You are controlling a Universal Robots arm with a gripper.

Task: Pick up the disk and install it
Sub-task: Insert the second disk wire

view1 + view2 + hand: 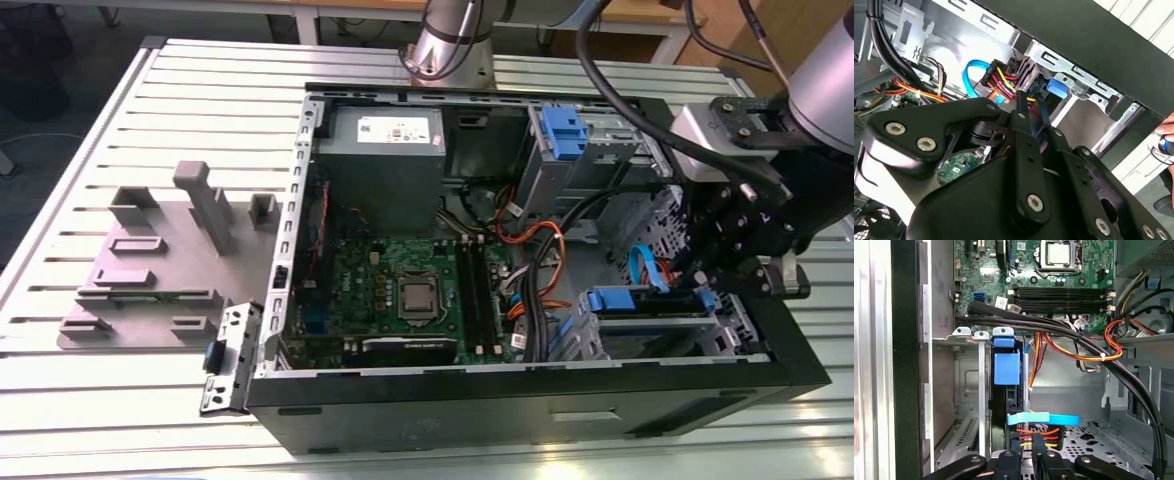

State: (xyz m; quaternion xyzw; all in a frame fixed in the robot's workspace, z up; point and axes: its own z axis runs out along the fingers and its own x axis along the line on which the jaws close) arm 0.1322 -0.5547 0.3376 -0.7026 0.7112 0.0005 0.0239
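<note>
Exterior view: on the slatted worktop (107, 400) we see an open computer case (534, 410). Our gripper (738, 285) reaches into the case at this view's right, next to the drive cage (654, 335). The disk (617, 300) shows as a blue handle on top of that cage, just beside the gripper.

Second wrist view: black gripper linkage (1019, 165) covers much of the frame. Past it we see a blue handle piece (1058, 86) under the metal cage rail (1074, 70), with a red-and-yellow cable plug (999, 80) close by. The jaws are slightly apart.

First wrist view: the disk (1006, 367) stands on edge in its slot beside the cage wall (941, 405), blue handle toward the circuit board (1034, 270). The gripper (1026, 460) sits right at its near end, among a flat blue cable (1041, 418) and wires.

Handling: we judge the disk stiff, fairly heavy and shock-sensitive; the blue plastic frame and handle are the safest hold.
</note>
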